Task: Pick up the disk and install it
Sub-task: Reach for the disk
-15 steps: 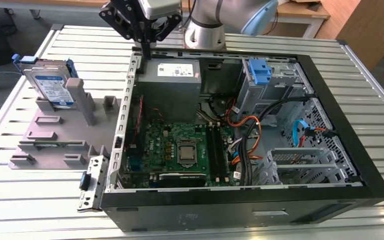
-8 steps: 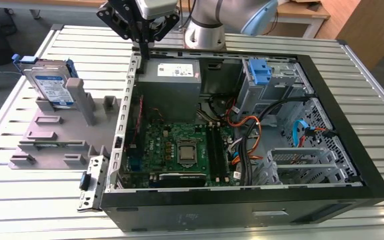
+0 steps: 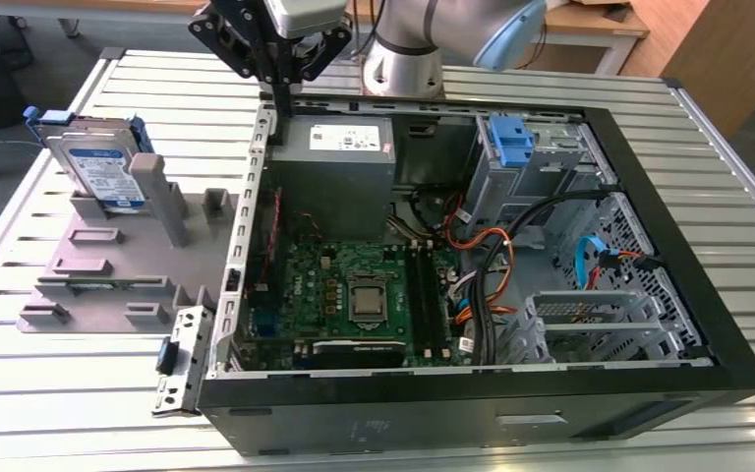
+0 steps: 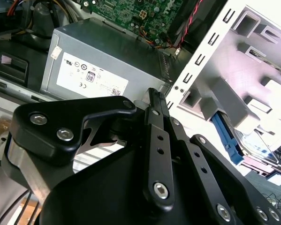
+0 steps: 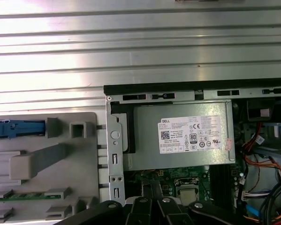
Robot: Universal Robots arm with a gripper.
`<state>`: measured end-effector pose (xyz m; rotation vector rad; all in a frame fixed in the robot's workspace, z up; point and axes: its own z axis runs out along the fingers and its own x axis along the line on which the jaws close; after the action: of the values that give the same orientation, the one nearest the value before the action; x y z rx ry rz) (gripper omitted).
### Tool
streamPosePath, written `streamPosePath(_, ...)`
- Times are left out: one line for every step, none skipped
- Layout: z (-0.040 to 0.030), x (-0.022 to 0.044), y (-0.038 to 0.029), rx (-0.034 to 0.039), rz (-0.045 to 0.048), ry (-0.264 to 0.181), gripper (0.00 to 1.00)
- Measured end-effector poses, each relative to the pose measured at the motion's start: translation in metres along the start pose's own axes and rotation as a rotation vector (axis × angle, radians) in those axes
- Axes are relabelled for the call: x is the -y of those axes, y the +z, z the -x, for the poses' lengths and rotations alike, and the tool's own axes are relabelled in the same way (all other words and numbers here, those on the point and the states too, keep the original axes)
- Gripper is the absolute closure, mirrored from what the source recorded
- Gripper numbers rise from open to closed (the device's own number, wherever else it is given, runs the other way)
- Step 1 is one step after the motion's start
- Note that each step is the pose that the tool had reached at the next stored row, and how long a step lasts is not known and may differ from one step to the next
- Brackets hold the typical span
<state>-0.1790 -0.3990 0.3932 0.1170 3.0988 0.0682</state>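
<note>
The disk (image 3: 99,167), a silver drive with a white-and-blue label in a blue carrier, stands upright in a slot of the grey fixture (image 3: 102,280) at the exterior view's left, outside the computer case. Its blue carrier edge shows in the first wrist view (image 5: 13,129), and the disk's blue and silver edge shows behind a fixture post in the second wrist view (image 4: 234,140). My gripper (image 3: 276,93) hangs above the case's back corner beside the power supply, well away from the disk. Its black fingers (image 4: 154,101) are shut together with nothing between them.
The open computer case (image 3: 692,285) holds a grey power supply (image 3: 338,147) with a white sticker, a green motherboard (image 3: 351,295), cables, a blue latch piece (image 3: 511,143) and a metal drive cage (image 3: 601,320). The ribbed metal table (image 3: 89,393) surrounds it.
</note>
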Motion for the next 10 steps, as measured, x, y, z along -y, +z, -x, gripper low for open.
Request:
streamPosePath(-0.0007,0.0,-0.0001,-0.0001,-0.0001,0.0,0.89)
streamPosePath(-0.0016,0.0001,-0.0001,0.0,0.0,0.0,0.89)
streamPosePath(-0.0026,0.0002,-0.0001,0.0,0.0,0.0,0.89)
streamPosePath(-0.0036,0.0003,-0.0001,0.0,0.0,0.0,0.89)
streamPosePath(-0.0046,0.0003,-0.0001,0.0,0.0,0.0,0.89)
streamPosePath(-0.0056,0.0004,-0.0002,0.0,0.0,0.0,0.89)
streamPosePath(-0.0065,0.0005,-0.0002,0.0,0.0,0.0,0.89)
streamPosePath(-0.0074,0.0005,-0.0002,0.0001,0.0,0.0,0.89)
streamPosePath(-0.0082,0.0006,-0.0003,0.0,-0.0001,0.0,0.89)
streamPosePath(-0.009,0.0007,-0.0003,0.0,0.0,0.0,0.89)
